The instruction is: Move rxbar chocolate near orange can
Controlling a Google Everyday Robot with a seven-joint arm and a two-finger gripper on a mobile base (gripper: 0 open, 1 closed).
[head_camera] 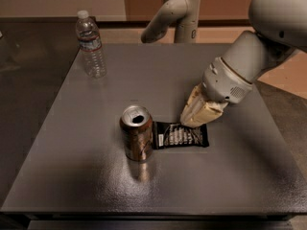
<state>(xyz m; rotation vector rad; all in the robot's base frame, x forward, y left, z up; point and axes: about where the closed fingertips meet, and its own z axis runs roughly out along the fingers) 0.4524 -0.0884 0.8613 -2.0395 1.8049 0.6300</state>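
The rxbar chocolate [181, 135] is a flat black wrapper with white text, lying on the grey table just right of the orange can, its left end touching or nearly touching the can. The orange can [136, 138] stands upright near the table's middle, silver top open. My gripper [192, 119] comes in from the upper right on a white arm, its cream fingertips pointing down at the bar's upper edge, touching or just above it.
A clear plastic water bottle [90, 44] stands upright at the table's far left corner. A white robot arm part rises behind the far edge. The grey table [76, 176] stretches on in front of the can.
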